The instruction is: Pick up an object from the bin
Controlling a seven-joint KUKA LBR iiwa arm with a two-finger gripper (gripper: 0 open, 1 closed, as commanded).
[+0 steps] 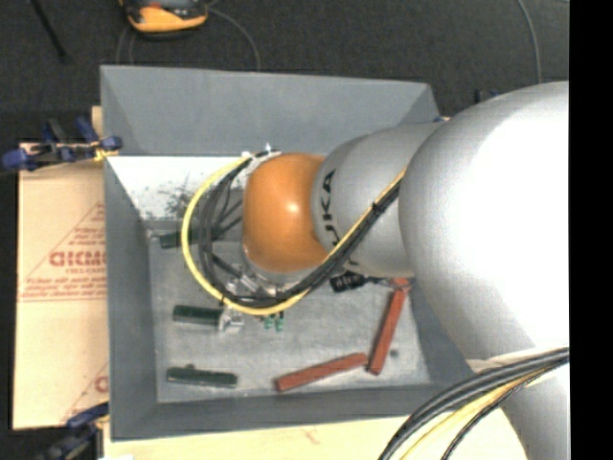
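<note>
In the bin point(129, 305), a dark green stick point(197, 315) lies by the left wall and a second green stick point(201, 378) lies in the front-left corner. The arm's orange-covered wrist point(283, 209) hangs over mid-floor, nearest the first stick and a small green piece point(274, 324). Whether its grasp is open or closed, I cannot tell. Two red-brown sticks point(321, 373) lie towards the front-right corner.

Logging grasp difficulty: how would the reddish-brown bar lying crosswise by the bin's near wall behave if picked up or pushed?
The reddish-brown bar lies straight, so probably stiff, not floppy. It looks flat-sided and rests flat on the bin floor, so it should slide rather than roll. Long and thin, it may tilt if gripped near one end.
</note>
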